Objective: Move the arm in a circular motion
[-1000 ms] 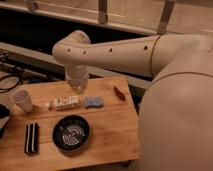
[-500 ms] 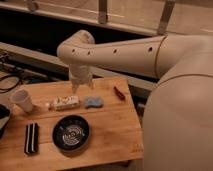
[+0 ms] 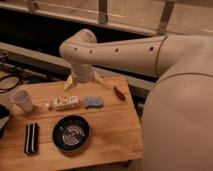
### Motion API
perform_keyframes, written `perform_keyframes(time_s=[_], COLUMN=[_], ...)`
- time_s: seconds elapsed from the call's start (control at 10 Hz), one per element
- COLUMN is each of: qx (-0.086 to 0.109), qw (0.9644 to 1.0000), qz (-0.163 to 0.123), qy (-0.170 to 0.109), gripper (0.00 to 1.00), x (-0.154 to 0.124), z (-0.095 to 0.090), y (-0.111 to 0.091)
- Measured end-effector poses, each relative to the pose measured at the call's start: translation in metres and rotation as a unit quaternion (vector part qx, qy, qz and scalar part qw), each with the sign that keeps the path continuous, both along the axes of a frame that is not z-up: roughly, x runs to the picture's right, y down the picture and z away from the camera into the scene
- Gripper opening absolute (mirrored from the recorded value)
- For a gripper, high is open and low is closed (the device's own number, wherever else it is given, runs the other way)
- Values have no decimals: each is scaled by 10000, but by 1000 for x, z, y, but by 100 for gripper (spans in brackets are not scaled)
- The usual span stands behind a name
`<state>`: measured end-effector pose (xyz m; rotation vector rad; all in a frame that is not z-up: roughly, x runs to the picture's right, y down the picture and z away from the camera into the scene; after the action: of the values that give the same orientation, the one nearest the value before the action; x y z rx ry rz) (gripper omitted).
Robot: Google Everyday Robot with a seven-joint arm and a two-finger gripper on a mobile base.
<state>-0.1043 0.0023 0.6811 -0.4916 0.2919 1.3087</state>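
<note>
The arm [image 3: 125, 50] reaches in from the right and hangs above the far edge of the table [image 3: 112, 132], with its rounded elbow at the left end. From the elbow the wrist drops almost straight down to the gripper [image 3: 84, 83], which hovers over the middle of the far edge.

The fingers [image 3: 69, 83] stand spread wide apart, pointing down and outward, and they hold nothing.

The main risk, as I judge it, is a sweep that runs too low. The white block [image 3: 66, 102] and the blue sponge [image 3: 93, 102] lie near, just in front of the gripper, and the small red tool [image 3: 119, 93] sits toward the right edge. A dipping circle could knock any of them across the table. A wider circle toward the left edge could tip the paper cup [image 3: 21, 100].

The arm's long link runs roughly level, right to left, sloping slightly down toward the elbow.
</note>
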Motion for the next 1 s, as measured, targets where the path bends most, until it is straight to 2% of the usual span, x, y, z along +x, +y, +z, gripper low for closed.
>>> perform_keyframes(time_s=[0.2, 0.3, 0.5, 1.0], qx=[-37, -54, -68, -78], qw=[10000, 10000, 10000, 9999], qz=[3, 4, -19, -111], qy=[5, 8, -7, -2], gripper=[100, 100, 100, 100], x=[5, 5, 7, 4], z=[-8, -5, -1, -9], y=[21, 28, 28, 37])
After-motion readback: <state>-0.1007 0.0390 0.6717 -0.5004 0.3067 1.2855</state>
